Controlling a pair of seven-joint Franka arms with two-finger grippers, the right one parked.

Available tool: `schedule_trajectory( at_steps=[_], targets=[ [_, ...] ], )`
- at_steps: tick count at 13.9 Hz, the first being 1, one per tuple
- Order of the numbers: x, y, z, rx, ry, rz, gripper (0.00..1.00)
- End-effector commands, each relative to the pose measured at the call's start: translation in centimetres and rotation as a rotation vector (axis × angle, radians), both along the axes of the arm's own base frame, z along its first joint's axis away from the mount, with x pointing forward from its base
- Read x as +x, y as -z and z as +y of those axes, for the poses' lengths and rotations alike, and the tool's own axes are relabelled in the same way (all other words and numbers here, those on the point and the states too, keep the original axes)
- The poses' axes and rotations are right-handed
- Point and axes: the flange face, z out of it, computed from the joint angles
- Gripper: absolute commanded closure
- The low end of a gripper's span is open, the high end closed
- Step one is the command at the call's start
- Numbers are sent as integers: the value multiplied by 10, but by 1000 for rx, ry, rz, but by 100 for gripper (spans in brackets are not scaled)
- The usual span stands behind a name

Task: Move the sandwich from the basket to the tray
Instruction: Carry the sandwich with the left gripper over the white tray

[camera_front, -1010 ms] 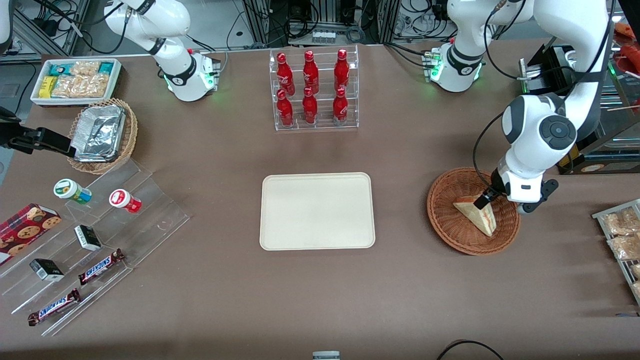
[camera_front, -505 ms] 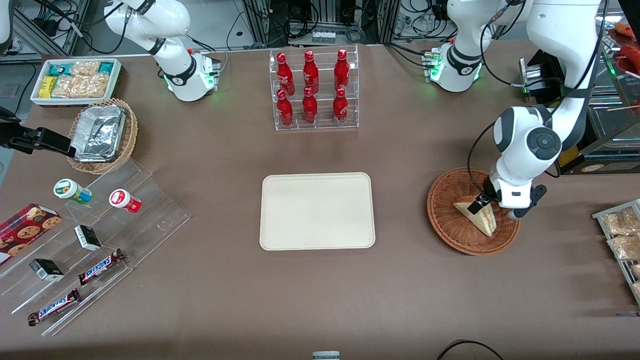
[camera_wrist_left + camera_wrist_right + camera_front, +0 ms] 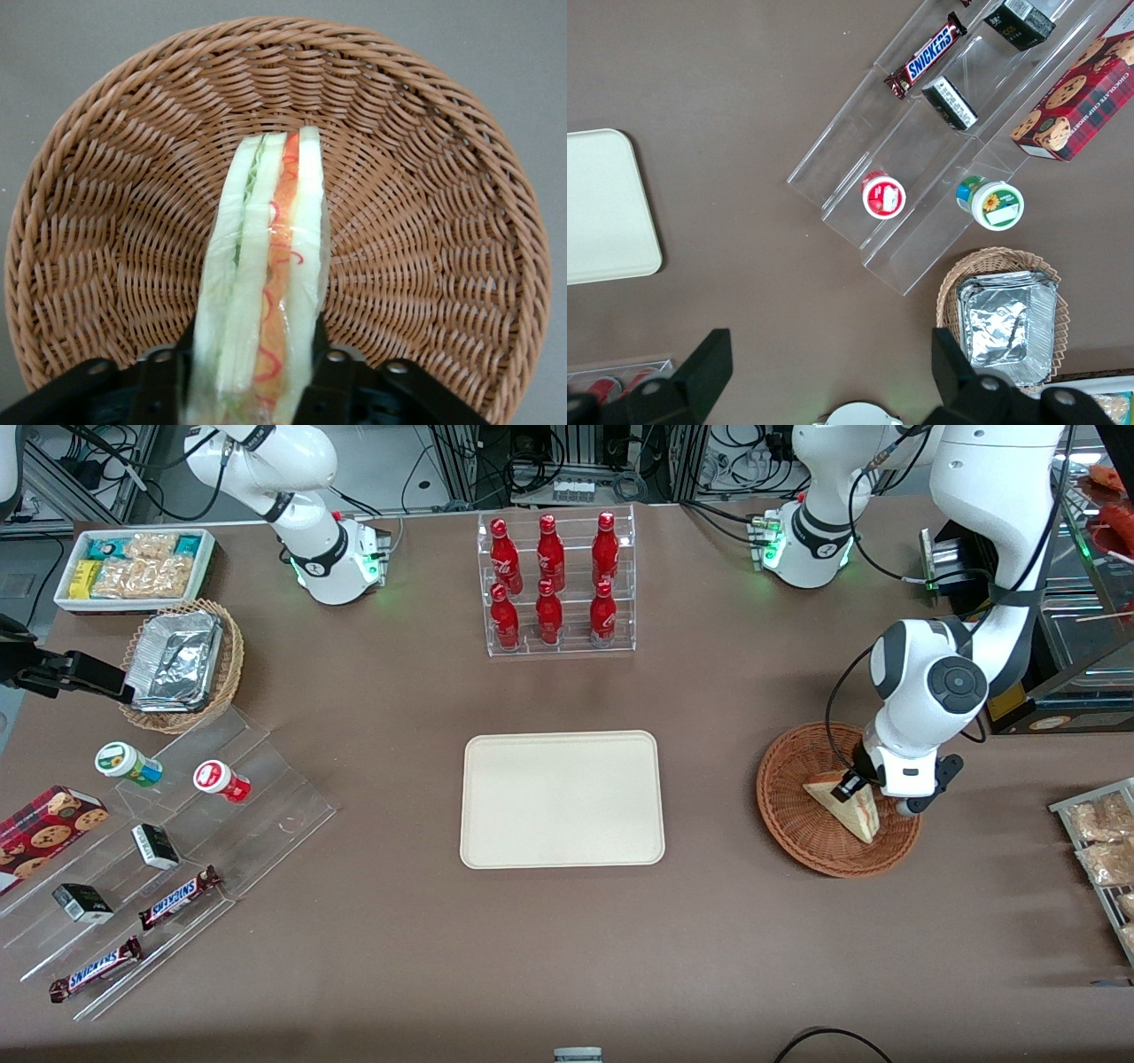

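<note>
The sandwich [image 3: 849,809], a pale bread wedge with red and green filling, lies in the reddish-brown wicker basket [image 3: 788,815] toward the working arm's end of the table. My left gripper [image 3: 856,786] is down in the basket at the sandwich's end that is farther from the front camera. In the left wrist view the gripper [image 3: 251,376] has a black finger against each side of the sandwich [image 3: 270,257], and the jaws are closed on it. The sandwich still rests on the basket [image 3: 425,221]. The cream tray [image 3: 562,798] lies bare at the table's middle.
A clear rack of red bottles [image 3: 555,584] stands farther from the front camera than the tray. A tan basket of foil packets [image 3: 182,662], a white snack bin [image 3: 133,567] and clear steps with snacks [image 3: 168,850] lie toward the parked arm's end. A rack of packets [image 3: 1103,841] lies beside the basket.
My left arm has settled lower over the sandwich. The sandwich and basket have not moved.
</note>
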Motion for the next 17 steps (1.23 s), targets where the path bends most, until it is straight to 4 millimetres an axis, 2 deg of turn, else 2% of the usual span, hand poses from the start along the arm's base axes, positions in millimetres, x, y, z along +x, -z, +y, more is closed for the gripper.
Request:
schedule_trajectory(
  at_steps=[1,3,5,7,8,10,13,16,17],
  targets=[
    [4,-16,-12,0,0,-31,83],
    [6,-41,-20,7,19,-9,83],
    [9,-80,-51,25,75,36,83],
    [14,-119,-96,67,161,75,83],
    [15,-136,-126,78,200,91,83],
    [6,-153,-185,88,276,101,83],
    [-16,-151,-286,90,415,86,81],
    [-36,-123,-380,89,500,100,81],
    [-39,-111,-401,92,510,102,81]
  ],
)
